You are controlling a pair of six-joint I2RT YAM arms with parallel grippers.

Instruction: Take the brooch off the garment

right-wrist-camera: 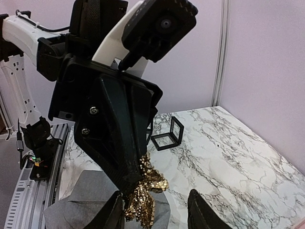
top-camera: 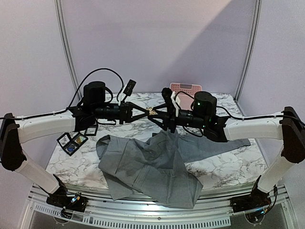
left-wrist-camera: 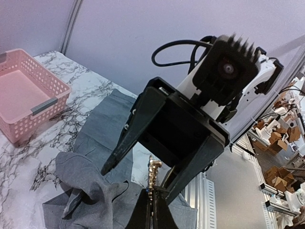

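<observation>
We judge the lifting-off step to be done. The left gripper (right-wrist-camera: 131, 182) is clenched on the small gold filigree brooch (right-wrist-camera: 143, 198) and holds it in the air above the middle of the white marble-patterned table (top-camera: 224, 162). The right gripper (left-wrist-camera: 136, 186) faces it with its fingers spread wide, one on either side of the brooch, grasping nothing.

The large soft grey cloth garment (top-camera: 143, 167) lies rumpled from the middle of the table to the near edge, which it overhangs.

Next, we think, the brooch must be set down, perhaps in the pink perforated plastic basket (top-camera: 183, 88) at the far edge.

We judge the pin to be wholly free. The brooch's lower end is cut off in the right wrist view, its fastening is hidden behind the fingers, but the cloth lies on the table, well below.
</observation>
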